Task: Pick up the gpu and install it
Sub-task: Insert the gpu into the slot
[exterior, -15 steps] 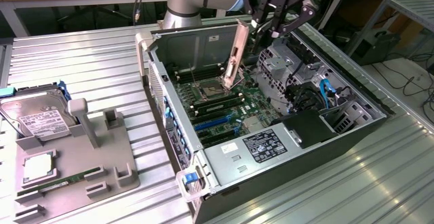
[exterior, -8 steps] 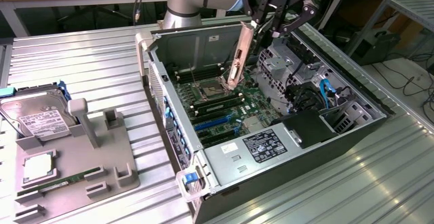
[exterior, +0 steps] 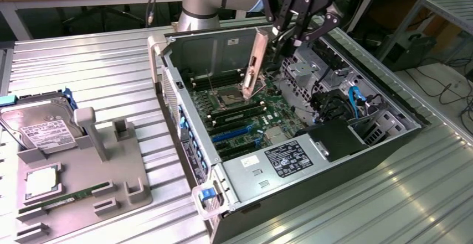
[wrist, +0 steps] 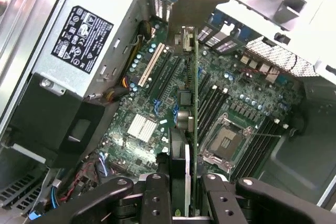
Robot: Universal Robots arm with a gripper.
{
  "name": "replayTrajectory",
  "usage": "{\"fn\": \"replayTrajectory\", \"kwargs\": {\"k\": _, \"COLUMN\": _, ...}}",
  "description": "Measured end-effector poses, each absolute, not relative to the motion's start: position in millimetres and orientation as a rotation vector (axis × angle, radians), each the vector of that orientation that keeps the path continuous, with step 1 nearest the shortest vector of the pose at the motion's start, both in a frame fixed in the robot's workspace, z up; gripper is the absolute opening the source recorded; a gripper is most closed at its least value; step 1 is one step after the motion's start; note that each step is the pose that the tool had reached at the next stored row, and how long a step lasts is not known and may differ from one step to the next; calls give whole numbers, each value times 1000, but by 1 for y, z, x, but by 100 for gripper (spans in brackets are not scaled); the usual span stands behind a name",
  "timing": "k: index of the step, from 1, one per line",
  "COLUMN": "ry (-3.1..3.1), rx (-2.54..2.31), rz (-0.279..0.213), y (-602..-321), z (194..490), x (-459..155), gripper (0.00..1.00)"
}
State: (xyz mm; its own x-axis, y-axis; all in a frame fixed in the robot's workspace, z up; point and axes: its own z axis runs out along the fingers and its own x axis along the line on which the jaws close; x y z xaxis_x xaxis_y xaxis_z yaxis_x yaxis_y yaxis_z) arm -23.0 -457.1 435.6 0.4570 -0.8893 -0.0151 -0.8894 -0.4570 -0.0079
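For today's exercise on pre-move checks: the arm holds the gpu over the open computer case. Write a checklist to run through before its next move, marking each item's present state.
1. Gripper fingers closed on the gpu: ok.
2. Card held upright on edge, inside the computer case opening: ok.
3. Card seated in a motherboard slot: not ok, it hangs above the board.
4. Card edge aligned with a slot: cannot tell.
5. Hard drive away from the case, on the parts holder: ok.
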Motion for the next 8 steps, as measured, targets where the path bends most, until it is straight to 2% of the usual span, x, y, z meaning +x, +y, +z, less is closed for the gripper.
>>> {"fn": "replayTrajectory", "kwargs": {"k": 8, "ry": 1774, "rx": -2574, "rz": 12, "y": -457, "z": 426, "x": -23, "gripper": 27}}
